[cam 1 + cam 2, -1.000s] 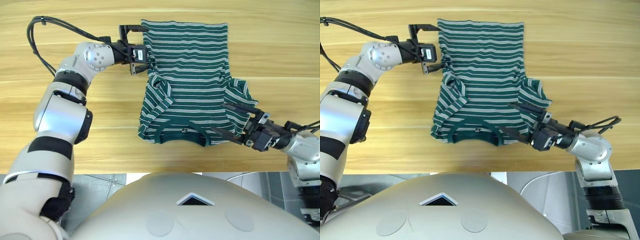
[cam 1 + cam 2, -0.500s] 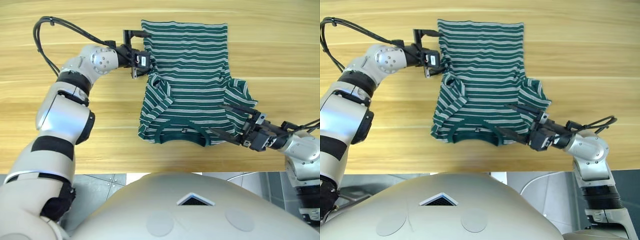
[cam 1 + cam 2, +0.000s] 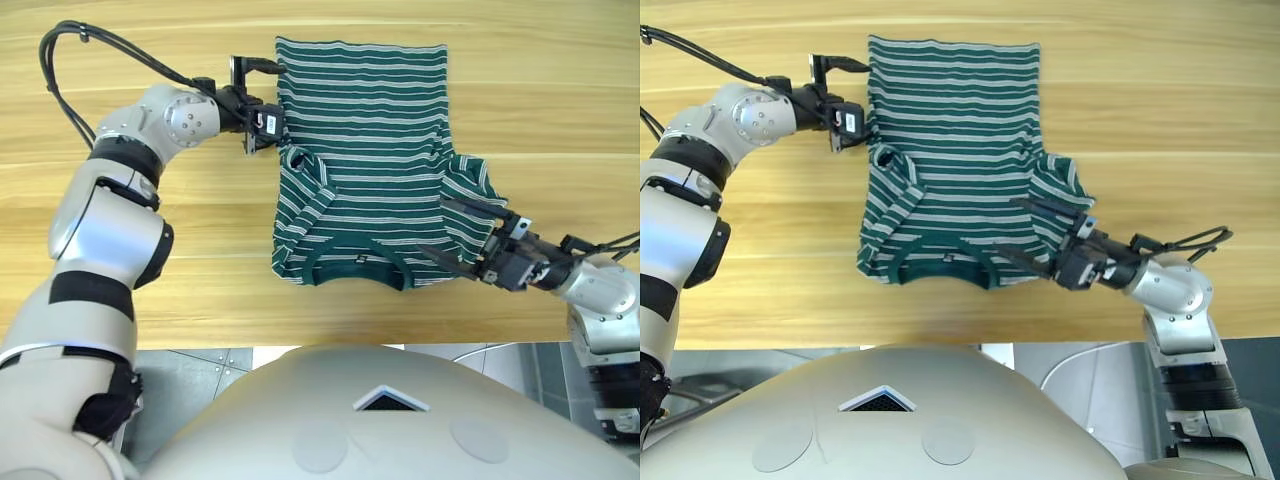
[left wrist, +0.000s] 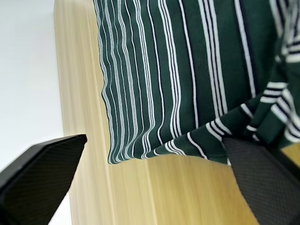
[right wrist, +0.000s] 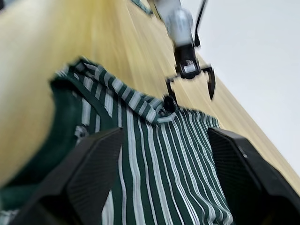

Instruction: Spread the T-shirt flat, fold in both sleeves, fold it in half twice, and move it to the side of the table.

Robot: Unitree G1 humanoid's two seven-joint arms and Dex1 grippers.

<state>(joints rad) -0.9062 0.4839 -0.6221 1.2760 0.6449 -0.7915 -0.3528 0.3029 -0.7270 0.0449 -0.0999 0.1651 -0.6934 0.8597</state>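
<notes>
A green T-shirt with white stripes lies on the wooden table, collar toward me and only the left sleeve folded in over the body. My left gripper is open at the shirt's left edge near the far end. That edge lies between its fingers, and one finger sits by the folded left sleeve. My right gripper is open too, its fingers straddling the shirt's near right corner by the right sleeve. The right wrist view catches the left gripper across the shirt.
The table's near edge runs just below the collar, with tiled floor beyond it. Bare wood stretches left and right of the shirt. Black cables loop over the left arm.
The head views have not shifted. My left gripper closed in on the shirt's left edge, then eased back a little. My right gripper has hardly moved.
</notes>
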